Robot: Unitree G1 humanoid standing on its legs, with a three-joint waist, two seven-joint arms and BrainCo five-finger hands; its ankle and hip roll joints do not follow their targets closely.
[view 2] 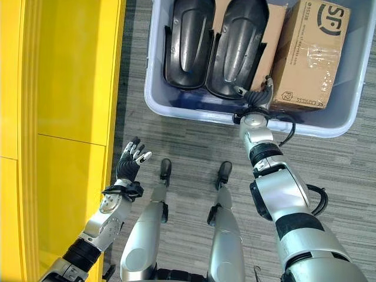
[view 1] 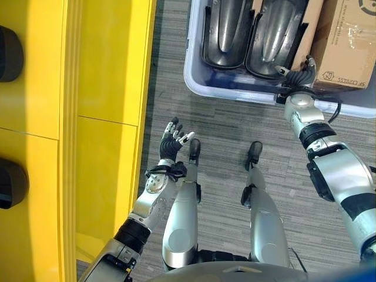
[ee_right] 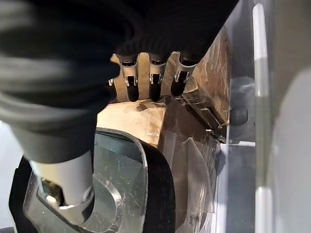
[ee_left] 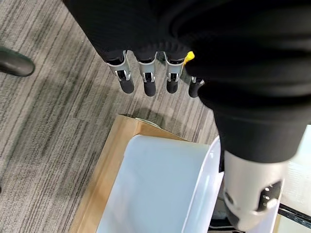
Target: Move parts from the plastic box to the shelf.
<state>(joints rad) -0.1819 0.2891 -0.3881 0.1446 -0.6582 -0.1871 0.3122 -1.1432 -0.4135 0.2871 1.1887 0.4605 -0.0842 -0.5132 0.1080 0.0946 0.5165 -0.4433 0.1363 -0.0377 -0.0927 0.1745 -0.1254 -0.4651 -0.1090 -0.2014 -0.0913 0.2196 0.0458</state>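
I saw the translucent blue-grey plastic box [view 2: 194, 114] on the grey striped carpet [view 2: 188, 147] straight ahead, its near rim running across the view. The tall yellow shelf unit [view 2: 64, 88] stood on my left, its edge close to the box's left corner with only a narrow strip of carpet between them. In front of the box the carpet lay open.

Inside the box, two glossy black moulded plastic parts [view 2: 189, 44] lay side by side against the left end. A flat brown cardboard sheet [view 2: 271, 41] stood behind them, and a brown cardboard carton [view 2: 309, 56] filled the right end.

My right hand [view 2: 257, 97] was over the near rim, reaching into the box at the lower edge of the right-hand black part [view 2: 238, 50] — just beside the carton. In its wrist view the fingers [ee_right: 154, 85] hung fairly straight above the cardboard, the thumb [ee_right: 68, 194] over the part's inner face, gripping nothing.

My left hand [view 2: 130, 160] was raised over the carpet beside the shelf unit, well apart from the box — fingers [ee_left: 148, 80] relaxed and empty.
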